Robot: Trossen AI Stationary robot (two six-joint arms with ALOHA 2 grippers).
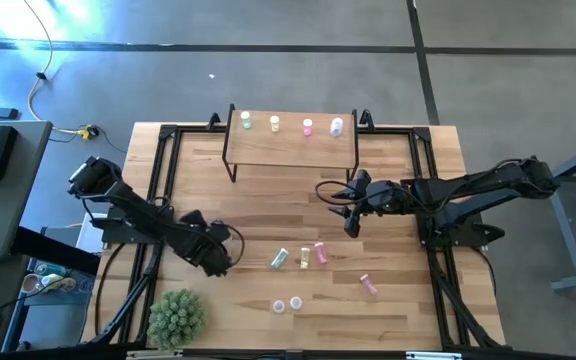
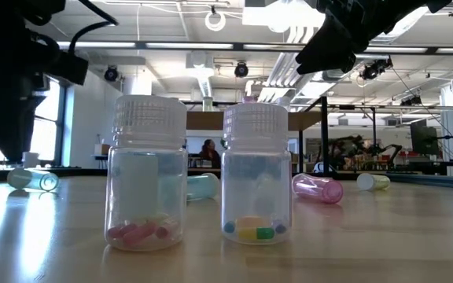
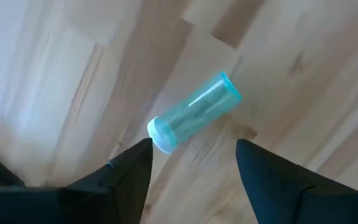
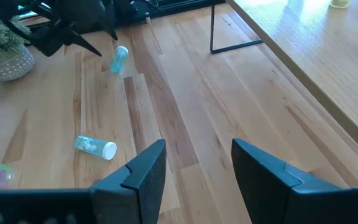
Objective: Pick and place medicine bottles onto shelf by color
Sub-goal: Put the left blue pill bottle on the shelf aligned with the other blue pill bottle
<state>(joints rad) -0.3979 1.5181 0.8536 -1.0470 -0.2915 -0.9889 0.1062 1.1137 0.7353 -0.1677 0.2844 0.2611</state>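
The shelf [image 1: 293,150] stands at the table's far middle with a green [image 1: 246,121], a yellow [image 1: 275,123], a pink [image 1: 308,127] and a white bottle [image 1: 336,127] upright on it. My left gripper [image 1: 230,262] is open, low over the table's left half. A pale green bottle [image 3: 194,112] lies on its side just beyond the fingertips, untouched. My right gripper [image 1: 350,215] is open and empty above the table in front of the shelf. Two green [image 1: 280,258], a yellow [image 1: 305,256] and two pink bottles [image 1: 321,253] [image 1: 369,285] lie on the table.
Two clear bottles with pills [image 1: 279,306] [image 1: 295,302] stand upright near the front edge; they fill the low view [image 2: 148,173]. A spiky green plant ball [image 1: 177,318] sits at the near left corner. Black frame rails [image 1: 164,160] run along the table's sides.
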